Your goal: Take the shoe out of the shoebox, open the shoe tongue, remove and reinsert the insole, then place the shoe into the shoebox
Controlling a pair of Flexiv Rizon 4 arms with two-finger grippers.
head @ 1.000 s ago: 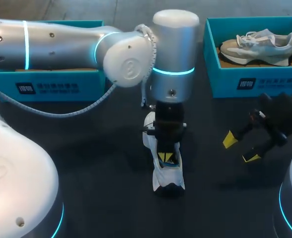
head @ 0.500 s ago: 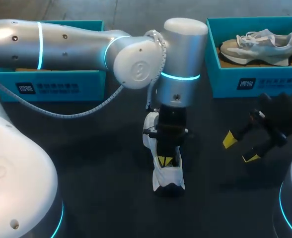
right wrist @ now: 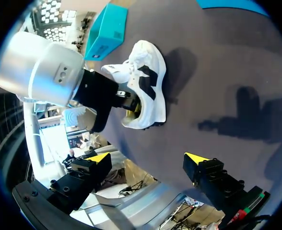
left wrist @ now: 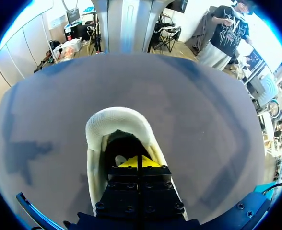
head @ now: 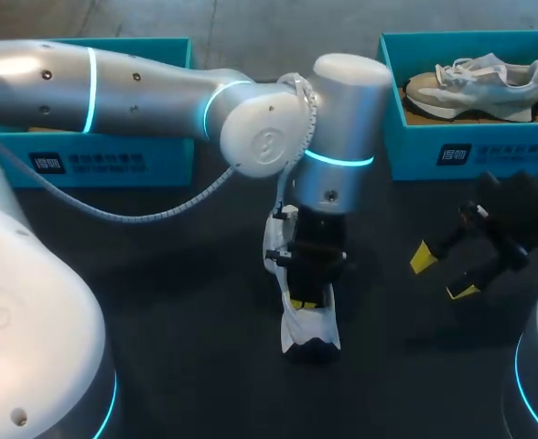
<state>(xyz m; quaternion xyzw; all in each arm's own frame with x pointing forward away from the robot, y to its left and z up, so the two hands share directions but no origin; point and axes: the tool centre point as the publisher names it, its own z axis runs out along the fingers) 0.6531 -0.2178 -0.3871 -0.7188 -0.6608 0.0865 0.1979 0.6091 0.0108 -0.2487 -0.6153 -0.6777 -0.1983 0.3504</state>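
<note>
A white shoe [head: 313,327] with black patches stands upright on the dark table, heel toward the front edge. My left arm comes across from the left, and my left gripper [head: 303,300] points down into the shoe's opening. In the left wrist view its yellow tips [left wrist: 140,162] are pressed together inside the shoe [left wrist: 113,120], just behind the heel collar. Whether anything thin lies between them is hidden. My right gripper [head: 443,274] hangs open to the right of the shoe, holding nothing. From the right wrist, that gripper [right wrist: 148,158] is spread wide, well short of the shoe [right wrist: 148,91].
A teal shoebox [head: 434,160] at the back right holds a grey shoe [head: 475,80]. Another teal shoebox [head: 113,155] stands at the back left, partly behind my left arm. Dark bare table lies between the white shoe and my right gripper.
My left arm's wrist has shifted to the right and a little toward the front, and its gripper has gone slightly deeper into the shoe. The shoe and my right arm have kept still.
</note>
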